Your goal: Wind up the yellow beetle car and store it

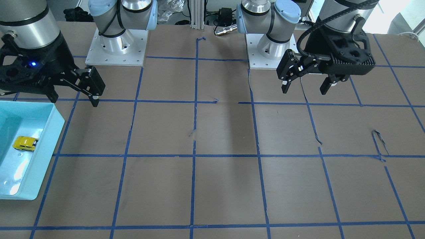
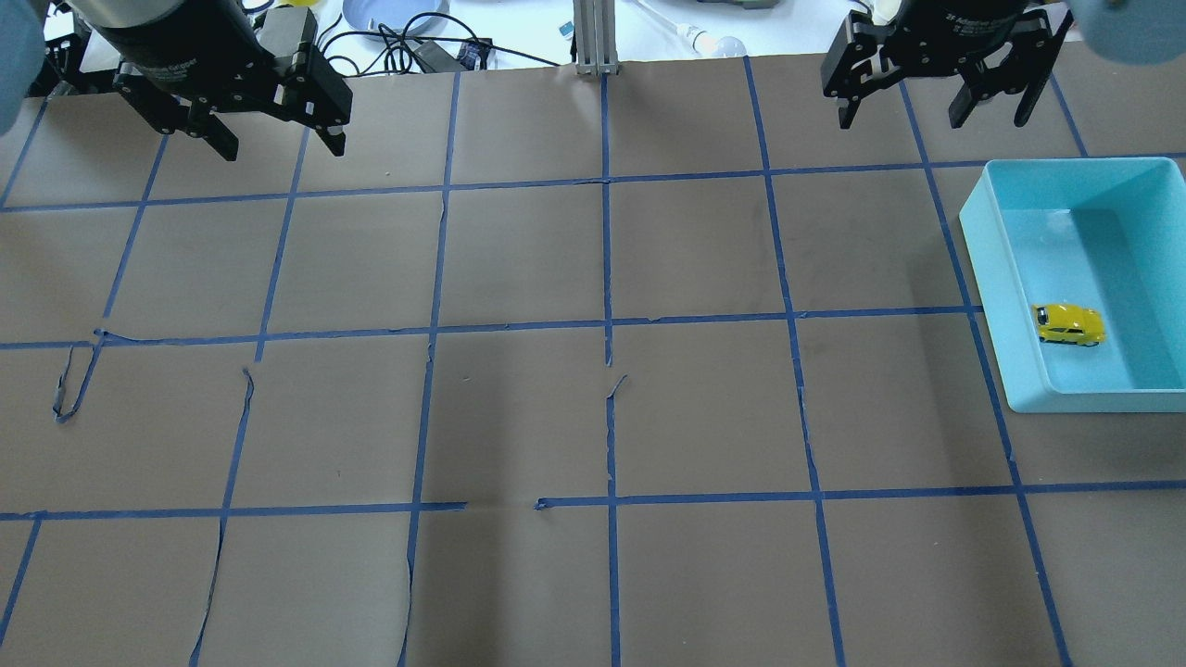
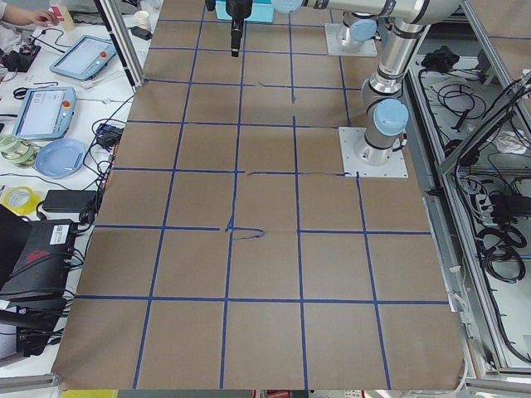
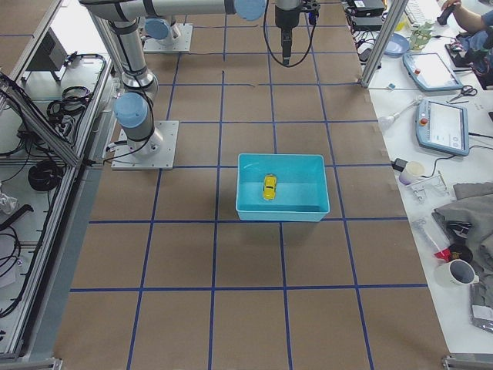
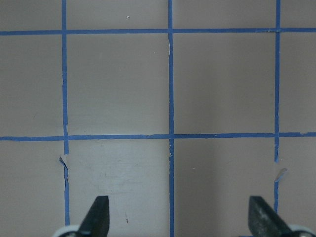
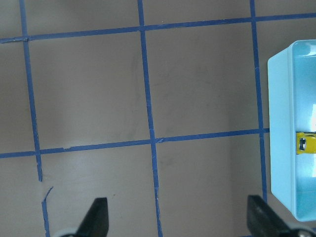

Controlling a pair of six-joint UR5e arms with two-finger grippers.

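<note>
The brown gridded counter (image 2: 519, 417) carries a teal bin (image 2: 996, 306) with the yellow beetle car (image 2: 1068, 324) inside. The car is probably light, rigid and glossy; grip it across the body sides. Both left fingers (image 2: 220, 141) and right fingers (image 2: 845, 109) stand wide apart, empty.

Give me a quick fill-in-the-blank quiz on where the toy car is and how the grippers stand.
The yellow beetle car sits ____ the light blue bin.
The bin lies on the robot's ____ side.
The left gripper and right gripper both stand ____ and hold nothing.
Missing: inside; right; open.
</note>
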